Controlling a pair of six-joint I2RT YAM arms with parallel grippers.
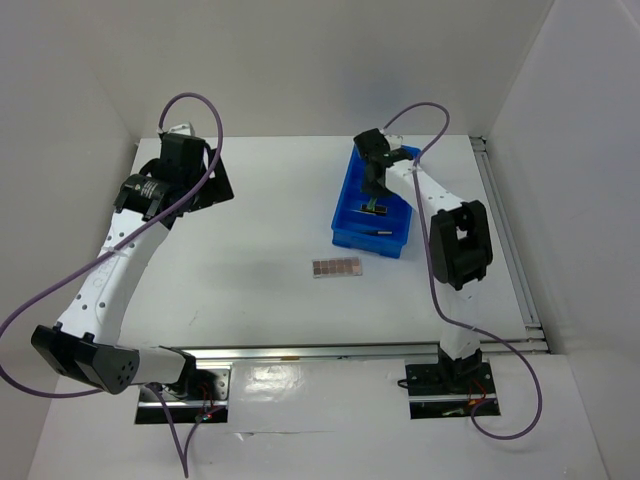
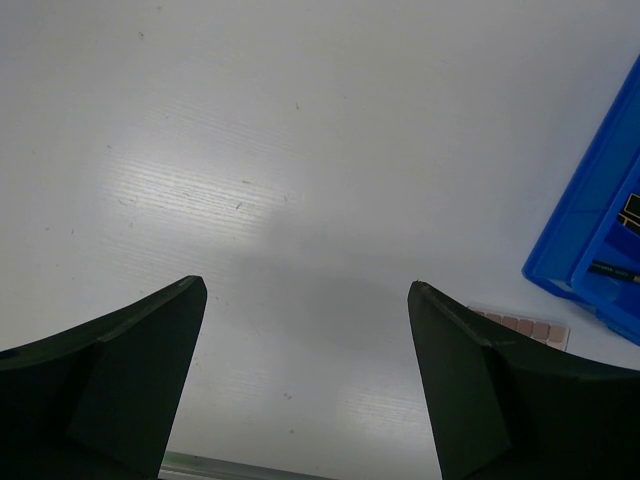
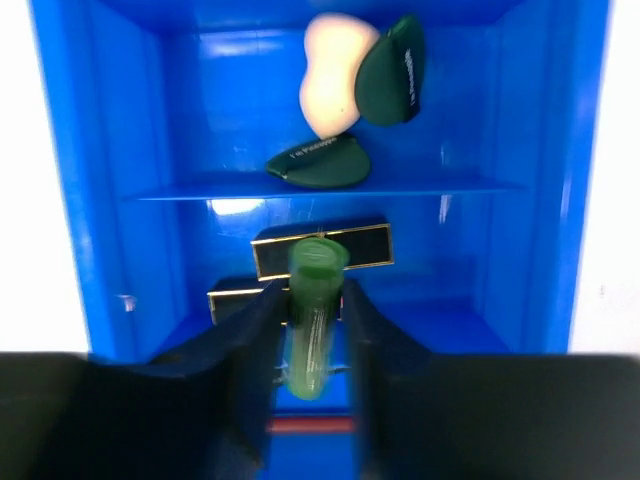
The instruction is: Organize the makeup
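Observation:
My right gripper (image 3: 315,290) hangs over the near compartment of the blue bin (image 3: 90,200), shut on a green tube (image 3: 316,320) that points away from the camera and looks blurred. Two black-gold lipstick tubes (image 3: 365,248) lie under it. In the far compartment are a beige sponge (image 3: 330,85) and two dark-green teardrop-shaped sponges. In the top view the right gripper (image 1: 375,195) sits above the bin (image 1: 345,205). The brown-pink palette strip (image 1: 336,267) lies on the table in front of the bin. My left gripper (image 2: 305,285) is open and empty at the back left (image 1: 200,175).
The bin (image 2: 590,220) stands right of centre, with a dark pencil (image 2: 615,270) in its near part. The palette strip (image 2: 520,325) shows beside the left gripper's right finger. White walls enclose the table on three sides. A metal rail (image 1: 350,350) runs along the near edge.

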